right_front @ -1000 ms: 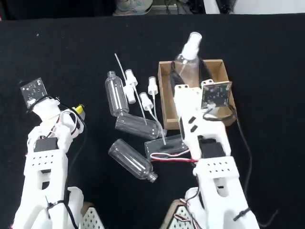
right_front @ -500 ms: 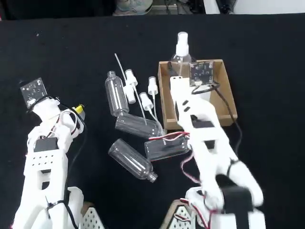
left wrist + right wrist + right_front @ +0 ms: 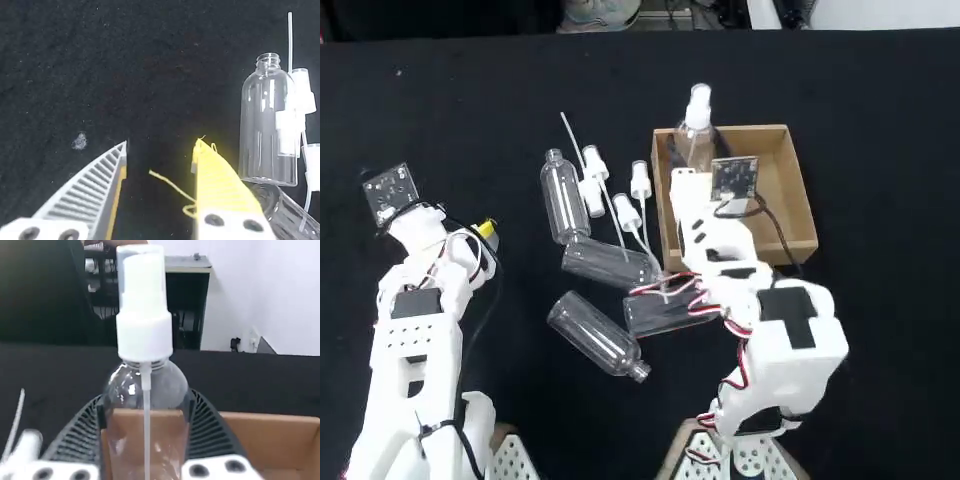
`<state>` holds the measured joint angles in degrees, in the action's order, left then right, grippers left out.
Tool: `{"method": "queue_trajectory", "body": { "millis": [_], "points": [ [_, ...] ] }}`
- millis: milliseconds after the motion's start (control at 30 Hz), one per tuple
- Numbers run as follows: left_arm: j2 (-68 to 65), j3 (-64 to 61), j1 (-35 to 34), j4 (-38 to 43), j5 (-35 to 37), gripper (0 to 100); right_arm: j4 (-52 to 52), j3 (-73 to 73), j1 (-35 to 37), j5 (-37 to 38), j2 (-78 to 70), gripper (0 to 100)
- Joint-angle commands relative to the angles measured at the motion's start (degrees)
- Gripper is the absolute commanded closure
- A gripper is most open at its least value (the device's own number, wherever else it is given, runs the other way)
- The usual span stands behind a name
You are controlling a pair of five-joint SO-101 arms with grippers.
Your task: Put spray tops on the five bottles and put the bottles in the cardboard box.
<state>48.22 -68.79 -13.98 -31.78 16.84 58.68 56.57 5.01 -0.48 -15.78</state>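
A black table (image 3: 880,90) carries everything. The right arm (image 3: 785,340) stretches from the near edge over the cardboard box (image 3: 782,190), which sits open-topped right of the table's middle. The left arm (image 3: 415,330) stands well apart on the other side.

The right gripper (image 3: 145,420) is closed around the capped bottle (image 3: 145,385): the clear body stands upright between the two ribbed fingers, one pressing each side, with the neck and white spray top (image 3: 144,305) rising above them. From the high view this bottle is at the box's far left corner, among its walls. Whether its base touches the box floor cannot be told.

The left gripper (image 3: 160,150) hangs over bare table with its jaws half open and nothing between them.

Four open bottles (image 3: 610,263) lie on their sides between the arms, left of the box, none within either gripper's jaws. The nearest to the left gripper lies just beyond its yellow finger. The loose spray tops (image 3: 626,212) lie between those bottles and the box's left wall.
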Motion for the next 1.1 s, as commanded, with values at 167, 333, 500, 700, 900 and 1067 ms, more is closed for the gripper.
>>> {"method": "queue_trajectory", "body": {
  "millis": [167,333,500,700,900,1067],
  "points": [
    [0.9,0.9,0.4,1.1,0.5,79,1.8,-6.0,-0.2,-2.0,-3.2,98.7],
    [0.9,0.9,0.4,1.1,0.5,79,1.8,-9.2,-0.3,-2.0,-7.3,98.7],
    [0.9,0.9,0.4,1.1,0.5,79,1.8,-11.9,0.7,-2.0,-10.1,98.7],
    [0.9,0.9,0.4,1.1,0.4,79,1.8,-11.6,0.9,-2.0,-10.8,98.3],
    [0.9,1.1,0.4,1.1,0.4,79,1.8,-9.7,1.9,-2.0,-10.3,91.7],
    [0.9,1.1,0.4,1.1,0.4,79,1.8,-8.7,3.6,-2.0,-10.3,81.4]
  ]
}}
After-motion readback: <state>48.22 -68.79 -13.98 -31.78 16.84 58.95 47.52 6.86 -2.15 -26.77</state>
